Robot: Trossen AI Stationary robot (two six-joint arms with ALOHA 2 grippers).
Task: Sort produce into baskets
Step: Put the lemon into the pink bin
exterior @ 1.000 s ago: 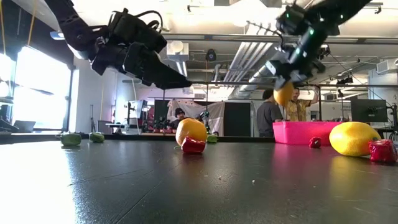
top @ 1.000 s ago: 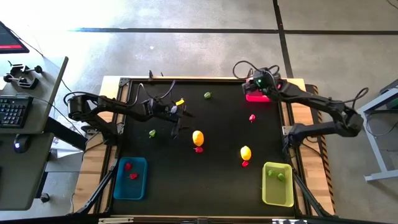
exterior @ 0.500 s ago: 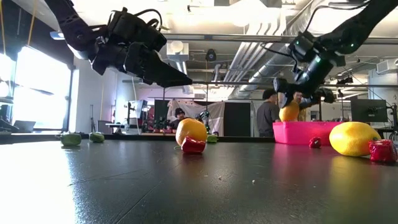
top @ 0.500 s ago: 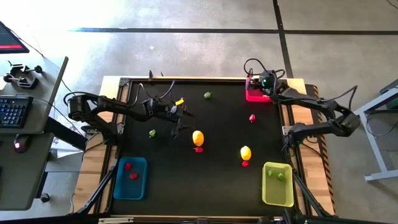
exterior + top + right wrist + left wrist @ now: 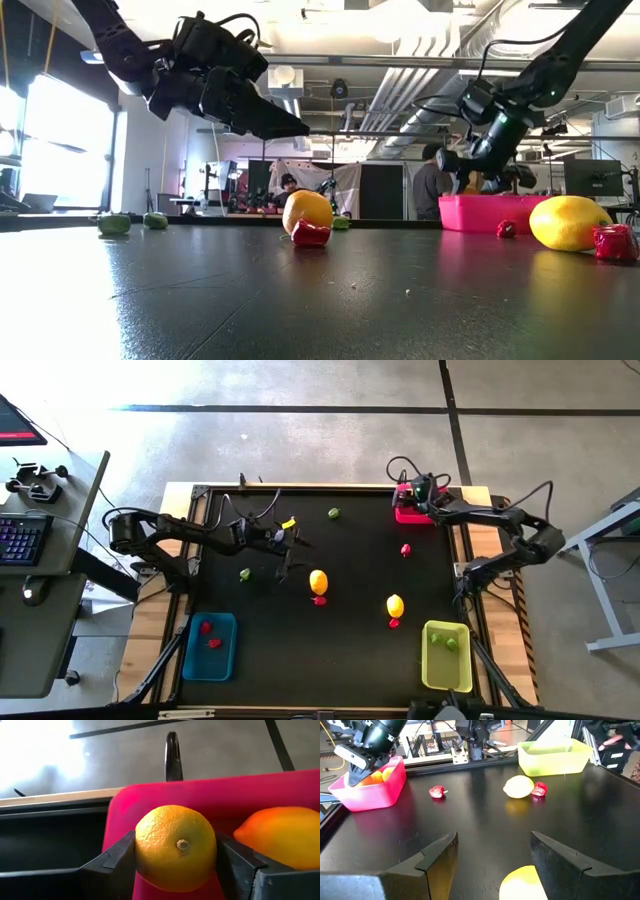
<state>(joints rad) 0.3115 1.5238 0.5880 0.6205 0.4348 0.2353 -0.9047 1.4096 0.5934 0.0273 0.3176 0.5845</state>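
Observation:
My right gripper is at the table's far right corner, shut on a yellow lemon inside the pink-red basket. An orange-yellow fruit lies in that basket beside the lemon. My left gripper hangs open and empty above the table's left middle, over a yellow fruit. Another lemon, red pieces and green pieces lie on the black table. The blue basket holds red pieces. The yellow-green basket holds green ones. My right gripper pinches the lemon between its two fingers, at two opposite sides around its widest part. The lemon's stem end faces the wrist camera. The fingers come slanting down from the table's right side. The lemon sits low inside the pink-red basket; whether it rests on the floor does not show.
The pink-red basket stands against the table's far right frame. A red piece lies beside the middle lemon and another beside the right lemon. A green piece lies near the far edge. People stand in the room behind.
My right gripper has gone down with the lemon, from above the pink-red basket into it, and a little toward the table's far edge. The lemon now sits below the basket's rim. My left gripper has kept still.

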